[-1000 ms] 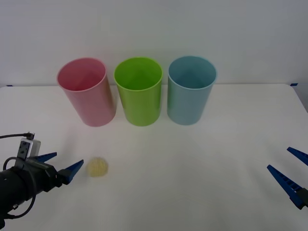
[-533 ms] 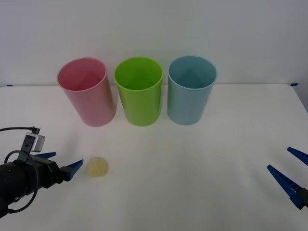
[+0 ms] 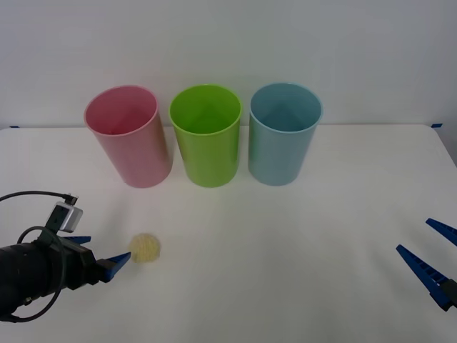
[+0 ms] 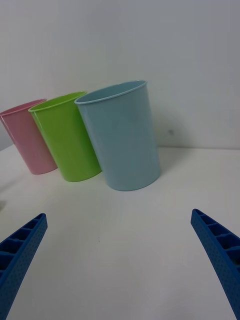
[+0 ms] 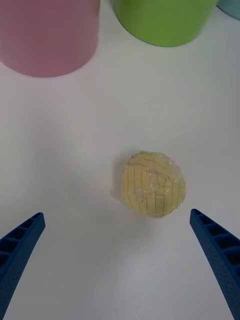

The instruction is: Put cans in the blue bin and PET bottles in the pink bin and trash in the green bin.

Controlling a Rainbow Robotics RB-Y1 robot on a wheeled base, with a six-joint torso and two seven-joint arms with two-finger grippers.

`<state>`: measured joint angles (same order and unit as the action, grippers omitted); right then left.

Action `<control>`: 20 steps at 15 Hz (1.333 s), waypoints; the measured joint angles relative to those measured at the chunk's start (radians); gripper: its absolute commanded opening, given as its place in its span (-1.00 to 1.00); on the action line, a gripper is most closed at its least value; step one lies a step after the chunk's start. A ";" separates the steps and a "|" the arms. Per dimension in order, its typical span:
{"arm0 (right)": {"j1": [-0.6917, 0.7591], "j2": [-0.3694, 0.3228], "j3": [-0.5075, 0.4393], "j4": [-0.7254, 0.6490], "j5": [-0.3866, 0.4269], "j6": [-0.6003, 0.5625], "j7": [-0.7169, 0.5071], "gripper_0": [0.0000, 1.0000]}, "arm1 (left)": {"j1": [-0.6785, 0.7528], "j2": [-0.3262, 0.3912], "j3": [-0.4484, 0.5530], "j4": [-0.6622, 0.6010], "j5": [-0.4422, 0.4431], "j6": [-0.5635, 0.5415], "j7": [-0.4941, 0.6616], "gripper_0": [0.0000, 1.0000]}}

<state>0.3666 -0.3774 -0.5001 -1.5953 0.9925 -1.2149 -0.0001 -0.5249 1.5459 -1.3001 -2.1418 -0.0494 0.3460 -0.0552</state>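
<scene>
At lower left of the front view, our left tool [image 3: 96, 259] hangs wide open just short of the trash [image 3: 145, 247] on the counter [image 3: 285, 243]. Next we must straddle, close, then carry to the green bin [image 3: 206, 136]. Right tool [image 3: 428, 257], lower right, waits open.

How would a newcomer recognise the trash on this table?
On the white table, three tall bins stand in a row. Nearer the robot than the pink bin lies the trash, before the open left gripper: a small, wrinkled, pale yellow wad.
</scene>
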 measured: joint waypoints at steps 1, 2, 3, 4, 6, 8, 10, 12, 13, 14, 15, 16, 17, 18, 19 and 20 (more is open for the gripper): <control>0.000 0.000 0.000 0.000 0.000 0.000 0.000 1.00 | -0.057 -0.004 -0.049 0.009 0.046 0.002 -0.040 1.00; 0.000 0.000 0.000 0.000 0.000 0.000 0.000 1.00 | -0.115 -0.010 -0.101 0.019 0.092 0.005 -0.072 1.00; 0.000 0.000 0.000 0.000 0.000 0.000 0.000 1.00 | -0.192 -0.022 -0.167 0.032 0.146 0.012 -0.104 1.00; 0.000 0.000 0.000 0.000 0.000 0.000 0.000 1.00 | -0.261 -0.035 -0.228 0.041 0.194 0.019 -0.127 1.00; 0.000 0.000 0.000 0.000 0.000 0.000 0.000 1.00 | -0.418 -0.056 -0.375 0.047 0.291 0.025 -0.143 1.00; 0.000 0.000 0.000 0.000 0.000 0.000 0.000 1.00 | -0.562 -0.084 -0.514 0.051 0.379 0.026 -0.152 1.00; 0.000 0.000 0.000 0.000 0.000 0.000 0.000 1.00 | -0.648 -0.104 -0.593 0.052 0.442 0.026 -0.162 1.00; 0.000 0.000 0.000 0.000 0.000 0.000 0.000 1.00 | -0.665 -0.119 -0.605 0.053 0.466 0.026 -0.171 1.00; 0.000 0.000 0.000 0.000 0.000 0.000 0.000 1.00 | -0.665 -0.127 -0.605 0.055 0.469 0.026 -0.174 1.00; 0.000 0.000 0.000 0.000 0.000 0.000 0.000 1.00 | -0.666 -0.137 -0.605 0.059 0.475 0.026 -0.176 1.00; 0.000 0.000 0.000 0.000 0.000 0.000 0.000 1.00 | -0.668 -0.154 -0.605 0.069 0.481 0.026 -0.178 1.00; 0.000 0.000 0.000 0.000 0.000 0.000 0.000 1.00 | -0.670 -0.170 -0.604 0.080 0.488 0.026 -0.178 1.00; 0.000 0.000 0.000 0.000 0.000 0.000 0.000 1.00 | -0.675 -0.180 -0.603 0.087 0.493 0.026 -0.178 1.00; 0.000 0.000 0.000 0.000 0.000 0.000 0.000 1.00 | -0.679 -0.188 -0.602 0.091 0.495 0.026 -0.179 1.00; 0.000 0.000 0.000 0.000 0.000 0.000 0.000 1.00 | -0.681 -0.198 -0.601 0.098 0.496 0.026 -0.182 1.00; 0.000 0.000 0.000 0.000 0.000 0.000 0.000 1.00 | -0.681 -0.207 -0.600 0.107 0.496 0.026 -0.183 1.00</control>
<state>0.3666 -0.3774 -0.5001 -1.5953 0.9925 -1.2149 0.0001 -1.2058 1.3390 -1.8997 -2.0349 0.4467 0.3715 -0.2384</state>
